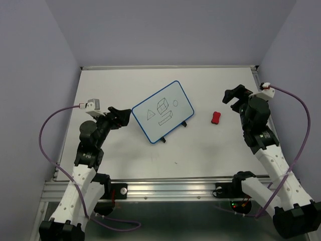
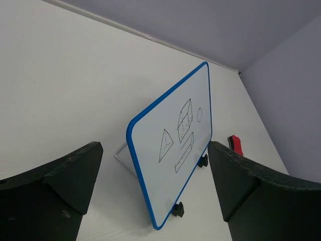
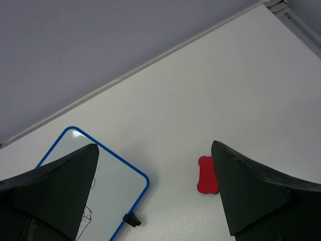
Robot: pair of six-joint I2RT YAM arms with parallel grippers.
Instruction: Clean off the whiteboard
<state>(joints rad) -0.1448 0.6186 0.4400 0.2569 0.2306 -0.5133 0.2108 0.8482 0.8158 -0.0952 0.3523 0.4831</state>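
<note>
Whiteboard (image 1: 163, 111) propped on small feet (image 2: 177, 209): likely light, stiff, tippy; brace its blue rim (image 2: 134, 165). Left gripper (image 1: 122, 115) and right gripper (image 1: 233, 95) both spread, empty.

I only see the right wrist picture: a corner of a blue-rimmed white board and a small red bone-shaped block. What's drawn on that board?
Observer: The flat white whiteboard with its blue rim bears black outlines: a triangle, a box, a small circle and a long bar.
Visitor: Is it lying flat?
Observer: No, the left wrist view shows it standing tilted on small black feet.
Visitor: And the other arm?
Observer: The left gripper is open and empty, facing the board's left edge.
</note>
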